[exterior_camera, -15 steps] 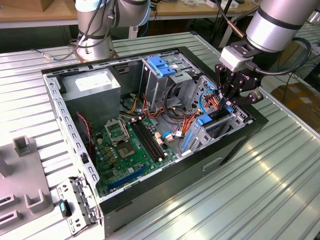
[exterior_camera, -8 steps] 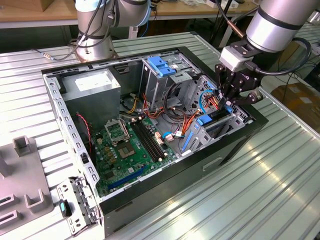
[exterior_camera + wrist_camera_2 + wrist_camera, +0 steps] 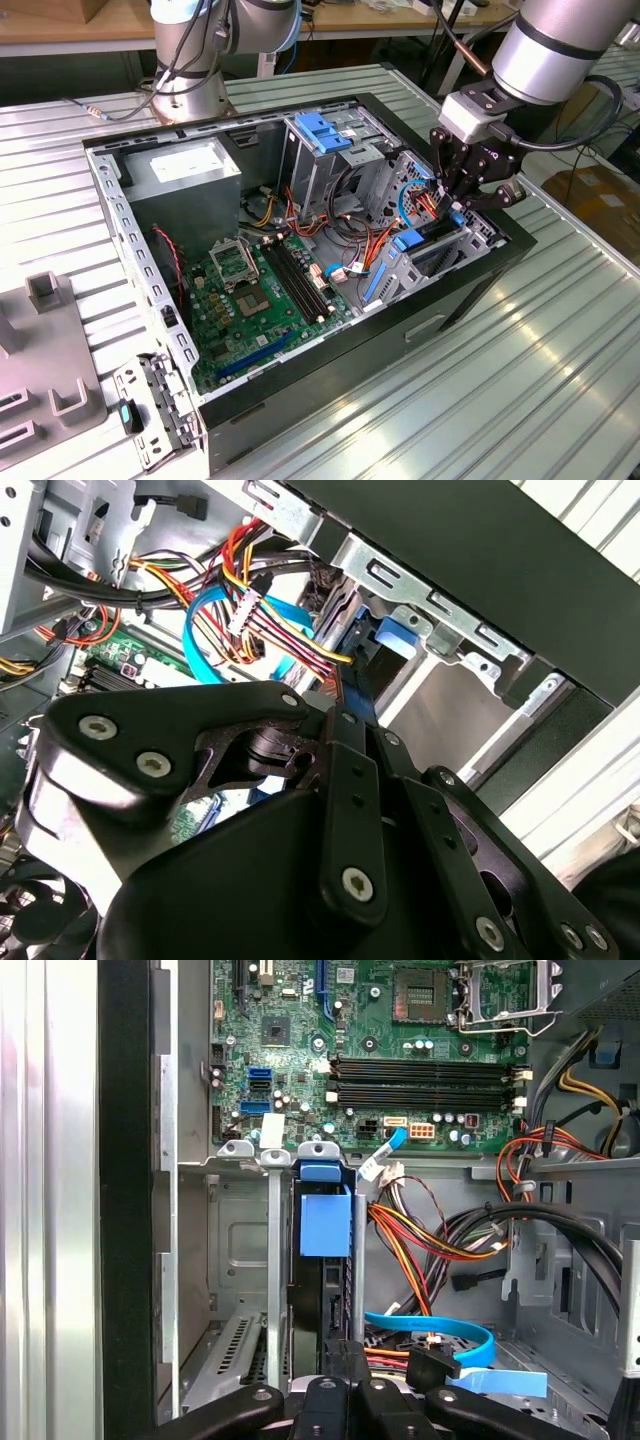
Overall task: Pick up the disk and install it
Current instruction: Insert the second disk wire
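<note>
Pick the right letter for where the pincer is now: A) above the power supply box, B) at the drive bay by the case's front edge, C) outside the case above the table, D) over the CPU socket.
B: in the exterior view the pincer reaches down into the drive bay, where the disk sits edge-on in its slot.

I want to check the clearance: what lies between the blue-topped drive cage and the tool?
In the exterior view, a tangle of orange, black and blue cables lies between the blue-topped drive cage and the tool.

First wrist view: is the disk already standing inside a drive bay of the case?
Yes, the disk stands on edge in the metal bay, with the gripper at its near end.
</note>
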You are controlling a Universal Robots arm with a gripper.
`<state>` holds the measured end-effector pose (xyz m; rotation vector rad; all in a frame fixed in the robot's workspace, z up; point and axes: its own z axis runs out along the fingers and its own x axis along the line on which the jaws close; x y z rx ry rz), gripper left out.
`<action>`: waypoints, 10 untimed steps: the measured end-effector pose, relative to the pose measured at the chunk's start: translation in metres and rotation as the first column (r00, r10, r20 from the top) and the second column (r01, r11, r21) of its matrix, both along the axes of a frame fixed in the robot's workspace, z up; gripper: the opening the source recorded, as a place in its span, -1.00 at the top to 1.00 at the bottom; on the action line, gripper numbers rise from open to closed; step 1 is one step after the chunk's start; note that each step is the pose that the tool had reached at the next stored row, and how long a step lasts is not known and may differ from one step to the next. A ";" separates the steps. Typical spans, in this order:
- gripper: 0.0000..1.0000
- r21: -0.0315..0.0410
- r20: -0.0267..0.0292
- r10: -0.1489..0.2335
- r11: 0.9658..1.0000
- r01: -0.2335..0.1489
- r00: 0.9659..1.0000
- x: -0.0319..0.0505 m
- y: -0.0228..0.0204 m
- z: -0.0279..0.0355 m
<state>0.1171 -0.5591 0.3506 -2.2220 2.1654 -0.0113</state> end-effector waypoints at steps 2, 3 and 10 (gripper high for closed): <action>0.79 0.000 0.000 0.000 1.000 0.000 1.000 -0.0009 -0.0001 -0.0001; 0.79 0.000 0.000 0.000 1.000 0.000 1.000 -0.0025 -0.0001 0.0000; 0.79 0.000 0.000 0.000 1.000 0.000 1.000 -0.0070 -0.0002 0.0115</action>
